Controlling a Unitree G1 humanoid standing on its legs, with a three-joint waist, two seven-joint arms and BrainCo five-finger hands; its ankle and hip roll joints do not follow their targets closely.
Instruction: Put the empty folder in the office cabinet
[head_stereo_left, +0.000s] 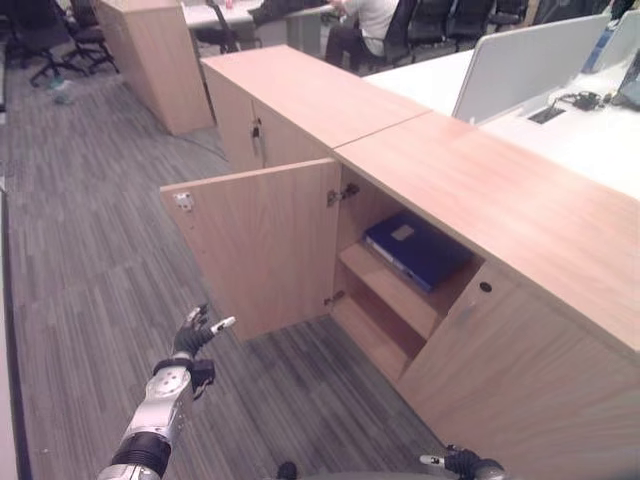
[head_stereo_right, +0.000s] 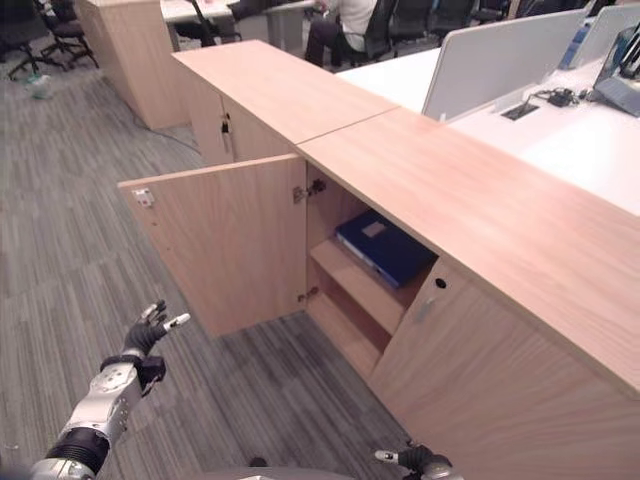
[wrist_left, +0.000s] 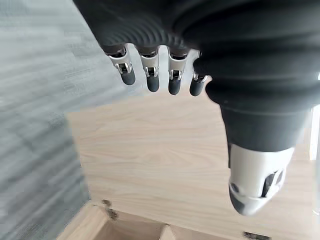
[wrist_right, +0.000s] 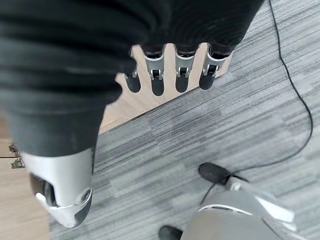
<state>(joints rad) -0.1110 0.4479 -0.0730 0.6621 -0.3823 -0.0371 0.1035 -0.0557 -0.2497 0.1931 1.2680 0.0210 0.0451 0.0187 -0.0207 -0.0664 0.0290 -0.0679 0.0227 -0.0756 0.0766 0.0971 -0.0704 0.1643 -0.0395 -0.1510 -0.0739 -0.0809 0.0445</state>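
Note:
A blue folder (head_stereo_left: 417, 248) lies flat on the upper shelf (head_stereo_left: 392, 290) inside the light wooden cabinet (head_stereo_left: 520, 210). The cabinet door (head_stereo_left: 262, 242) stands swung wide to the left. My left hand (head_stereo_left: 196, 334) hovers open and empty over the carpet, a little in front of the door's lower edge; its fingers (wrist_left: 152, 80) are straight in the left wrist view, facing the door panel. My right hand (head_stereo_left: 462, 463) sits low near the cabinet's closed right front, open and holding nothing, its fingers (wrist_right: 157, 82) relaxed.
A second closed cabinet (head_stereo_left: 290, 95) adjoins at the back. Behind the cabinet run white desks with a grey divider (head_stereo_left: 530, 62). A person (head_stereo_left: 362, 25) sits at a far desk among office chairs (head_stereo_left: 45, 40). Grey carpet (head_stereo_left: 90, 260) lies to the left.

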